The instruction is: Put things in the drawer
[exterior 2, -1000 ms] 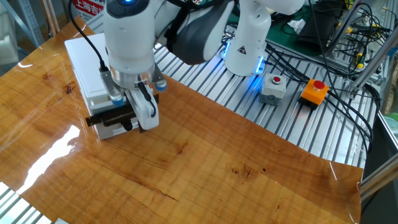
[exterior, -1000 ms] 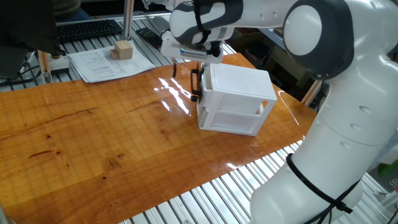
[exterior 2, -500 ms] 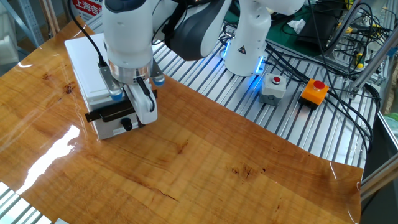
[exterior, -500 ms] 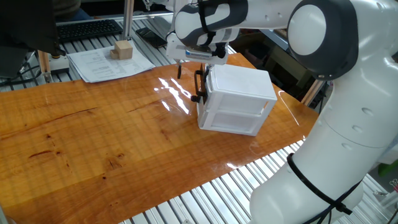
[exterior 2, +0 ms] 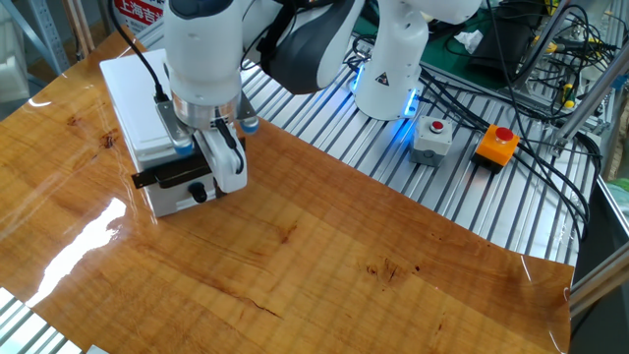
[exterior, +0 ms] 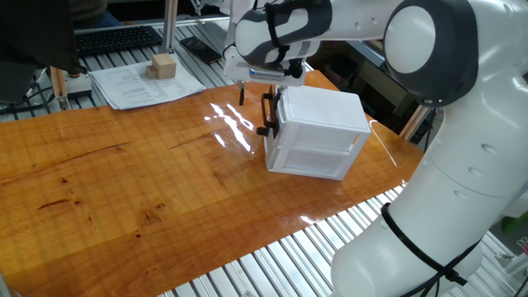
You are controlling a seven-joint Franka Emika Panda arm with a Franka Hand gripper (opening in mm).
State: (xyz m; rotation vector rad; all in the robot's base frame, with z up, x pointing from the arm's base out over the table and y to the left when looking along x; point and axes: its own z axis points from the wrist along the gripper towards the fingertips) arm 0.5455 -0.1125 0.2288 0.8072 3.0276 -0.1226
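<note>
nearest in one fixed view lies the bare varnished wooden table (exterior: 124,190), its glossy top catching a white glare just left of the white cabinet (exterior: 318,132). the cabinet sits at the right side of the table, and the drawer (exterior: 276,124) in its top slot looks shut, flush with the cabinet front, its black bar handle (exterior: 266,114) facing left. the gripper (exterior: 266,89) hangs right at that handle from above; in the other fixed view the gripper (exterior 2: 187,175) is down over the front of the cabinet (exterior 2: 133,93) with one white finger (exterior 2: 228,167) beside the black handle (exterior 2: 162,174), but i cannot tell whether the fingers are clamped on the bar or merely beside it. farther back, well apart from the cabinet, a single light-tan wooden cube (exterior: 162,65) stands on a sheet of paper (exterior: 140,82) at the far left edge of the table, outside the drawer. behind the paper lies a black keyboard (exterior: 115,37).
</note>
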